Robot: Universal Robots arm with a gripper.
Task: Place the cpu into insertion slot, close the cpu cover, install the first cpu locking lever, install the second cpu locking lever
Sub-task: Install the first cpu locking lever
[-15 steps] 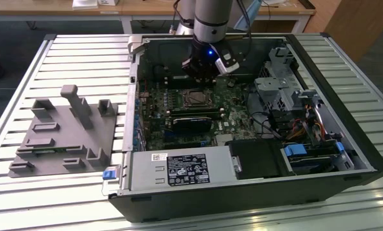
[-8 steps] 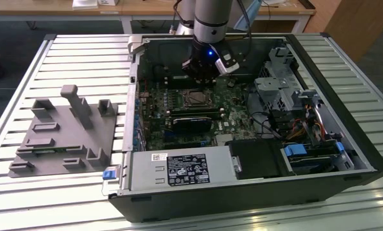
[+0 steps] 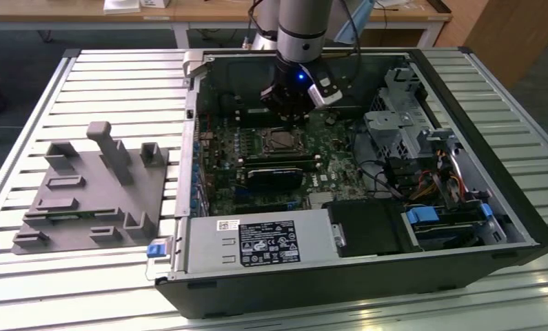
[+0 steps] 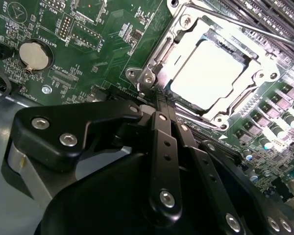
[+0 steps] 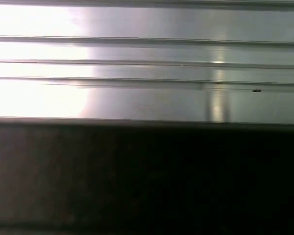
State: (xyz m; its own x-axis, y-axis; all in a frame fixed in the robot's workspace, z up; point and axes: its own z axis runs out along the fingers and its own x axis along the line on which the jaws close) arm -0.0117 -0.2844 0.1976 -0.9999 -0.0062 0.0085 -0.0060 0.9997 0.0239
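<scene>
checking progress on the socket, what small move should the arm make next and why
Probably a short move toward the thin lever rod along the socket's far side, to press it down. The cpu sits in the insertion slot, the cpu cover lies closed over it, and the end effector is at the slot's corner. Whether that rod is latched cannot be told.

I see the cpu, flat silver-grey square, seated level in the insertion slot on the green board. The cpu cover, a thin silver frame, lies closed down around it, chip top showing through its window. Lever positions: can't tell.
</scene>
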